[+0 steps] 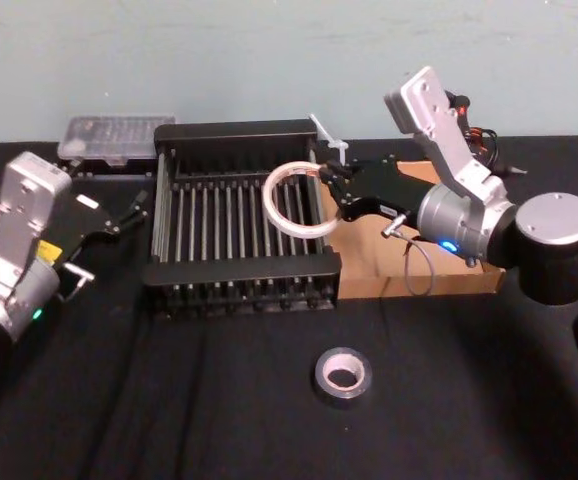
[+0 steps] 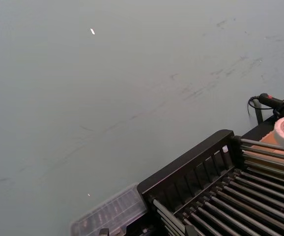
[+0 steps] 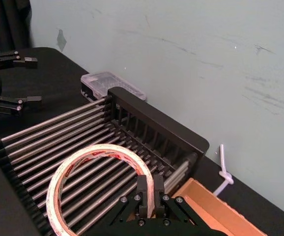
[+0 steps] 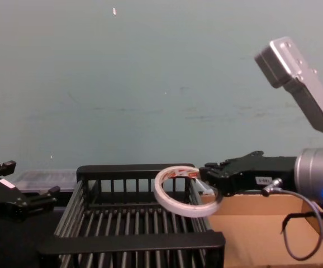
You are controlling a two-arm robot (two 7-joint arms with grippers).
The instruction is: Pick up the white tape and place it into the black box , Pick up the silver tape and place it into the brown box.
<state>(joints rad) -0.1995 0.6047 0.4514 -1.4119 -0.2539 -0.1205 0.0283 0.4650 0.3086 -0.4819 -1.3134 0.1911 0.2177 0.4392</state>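
Note:
My right gripper (image 1: 321, 180) is shut on the rim of the white tape (image 1: 269, 205), a thin ring with red marks. It holds the ring tilted in the air over the right side of the black box (image 1: 239, 272). The right wrist view has the ring (image 3: 99, 150) above the crate's bars (image 3: 156, 123), pinched between the fingers (image 3: 149, 182). From the chest the ring (image 4: 184, 211) hangs just above the crate's rail (image 4: 133, 243). The silver tape (image 1: 341, 373) lies flat on the table in front of the crate. The brown box (image 1: 369, 262) sits right of the crate, under my right arm. My left gripper (image 1: 137, 212) stands open left of the crate.
A clear plastic case (image 1: 114, 135) lies behind the crate's back left corner, against the pale wall. A white zip tie (image 1: 327, 135) sticks up behind the crate's right rear corner. Black cloth covers the table, with open room along the front around the silver roll.

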